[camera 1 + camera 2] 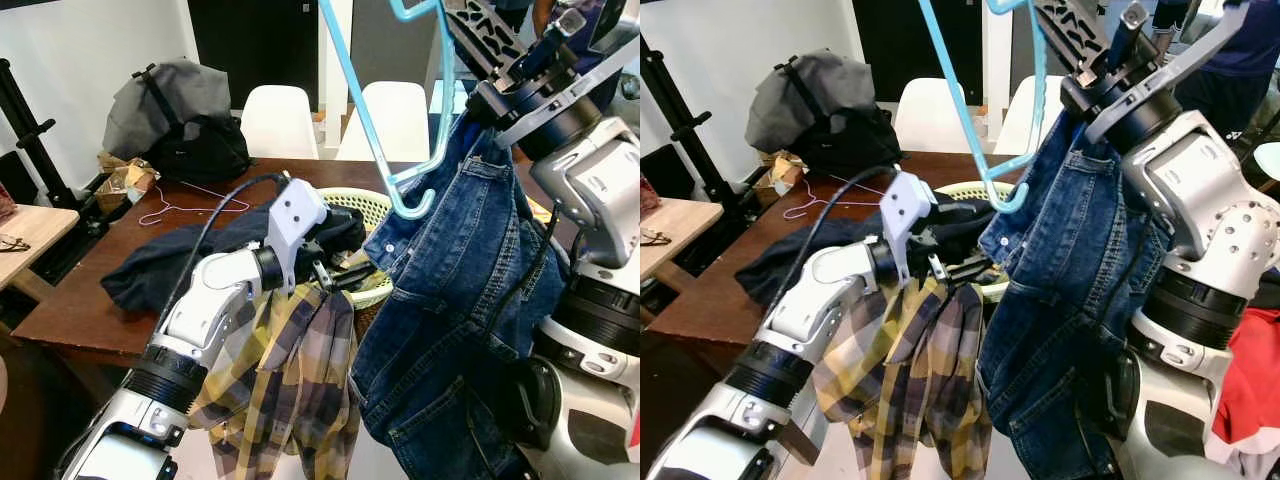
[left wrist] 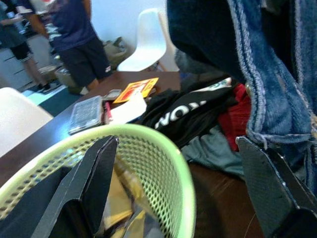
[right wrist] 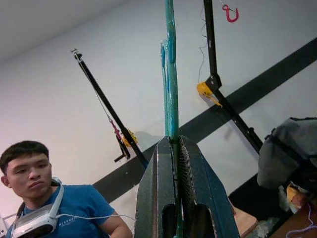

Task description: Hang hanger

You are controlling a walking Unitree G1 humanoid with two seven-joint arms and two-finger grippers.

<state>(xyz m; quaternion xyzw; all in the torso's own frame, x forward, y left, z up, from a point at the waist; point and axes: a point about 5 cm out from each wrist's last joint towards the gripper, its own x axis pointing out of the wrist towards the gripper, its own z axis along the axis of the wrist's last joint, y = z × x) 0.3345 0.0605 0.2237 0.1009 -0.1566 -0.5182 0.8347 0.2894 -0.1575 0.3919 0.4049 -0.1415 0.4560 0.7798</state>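
Partway through, by the look of it: blue hanger (image 1: 385, 120) pinched between the closed fingers of the right gripper (image 3: 173, 163), lifted above the yellow basket (image 1: 375, 205), jeans (image 1: 460, 300) draped alongside. Not yet hooked on any rail. Left gripper (image 2: 173, 188) spread wide beside that basket, empty. Cluttered brown table (image 1: 90, 300), white chairs (image 1: 280, 115) behind the basket.

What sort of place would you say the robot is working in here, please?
Probably a room set up for laundry trials: a brown table strewn with clothes, a mesh laundry basket, white chairs, black stands, and people beside it.
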